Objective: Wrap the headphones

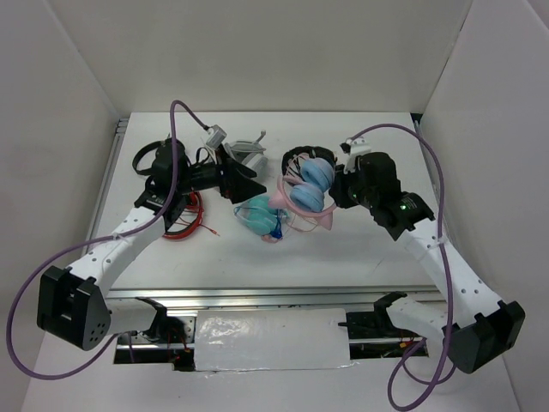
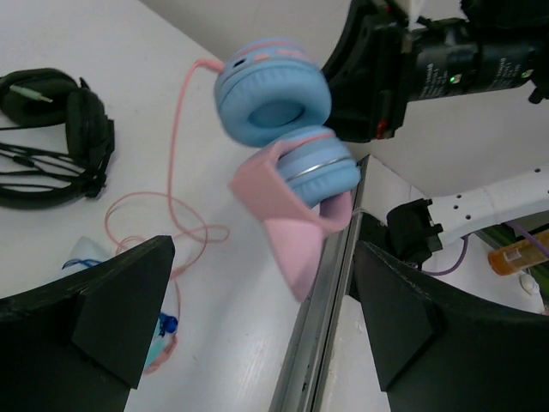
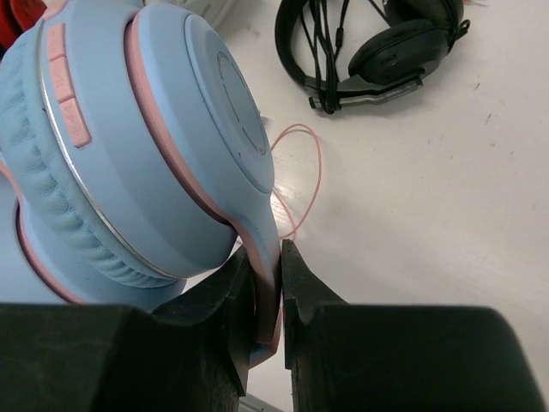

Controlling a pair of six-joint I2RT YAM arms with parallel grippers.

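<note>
The headphones [image 1: 307, 190] have a pink headband and light blue ear cups. My right gripper [image 1: 337, 194] holds them up above the table's middle. In the right wrist view the gripper [image 3: 268, 287] is shut on the pink-blue arm just below an ear cup [image 3: 163, 146]. The thin pink cable [image 3: 302, 172] trails on the table. In the left wrist view the headphones [image 2: 287, 129] hang ahead, and their cable [image 2: 171, 193] loops down to the table. My left gripper [image 1: 254, 180] is open and empty just left of them, with its fingers [image 2: 120, 309] wide apart.
A teal wrapped pair [image 1: 259, 215] lies under the held headphones. One black pair [image 1: 296, 158] lies behind them, also in the right wrist view [image 3: 377, 51]. Another black pair [image 1: 150, 160] and a red cable [image 1: 184, 219] lie at the left. A grey object [image 1: 244, 146] lies at the back.
</note>
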